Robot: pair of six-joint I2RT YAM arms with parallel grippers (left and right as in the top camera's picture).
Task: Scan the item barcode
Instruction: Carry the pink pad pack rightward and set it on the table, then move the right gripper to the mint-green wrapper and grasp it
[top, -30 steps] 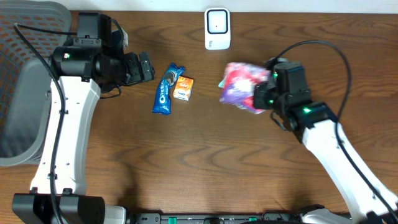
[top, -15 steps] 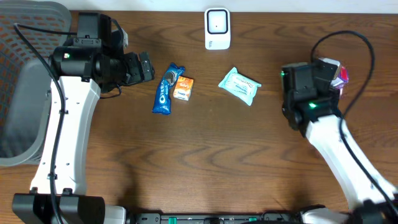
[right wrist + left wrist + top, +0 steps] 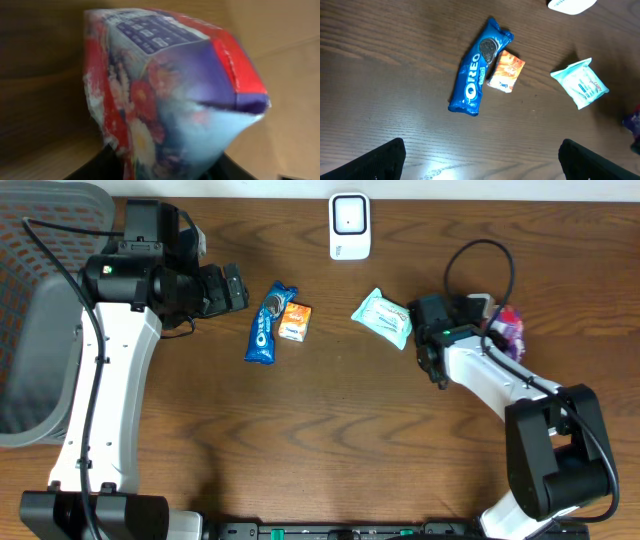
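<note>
A red, purple and white flowered packet (image 3: 170, 95) fills the right wrist view, standing between the dark fingers of my right gripper (image 3: 167, 167). Whether the jaws still press on it does not show. From overhead the packet (image 3: 508, 328) is at the table's right side, at the tip of my right gripper (image 3: 492, 322). The white scanner (image 3: 349, 225) stands at the back middle. My left gripper (image 3: 235, 287) hangs open and empty left of the snacks, with its fingers (image 3: 380, 160) wide apart in the left wrist view.
A blue Oreo pack (image 3: 270, 323) and a small orange packet (image 3: 294, 321) lie side by side left of centre. A pale blue tissue packet (image 3: 383, 317) lies just left of my right wrist. A grey mesh basket (image 3: 40, 310) sits at the left edge.
My right arm carried the flowered packet from in front of the scanner out to the right and then lower, uncovering the pale blue packet. The left arm has not moved.
</note>
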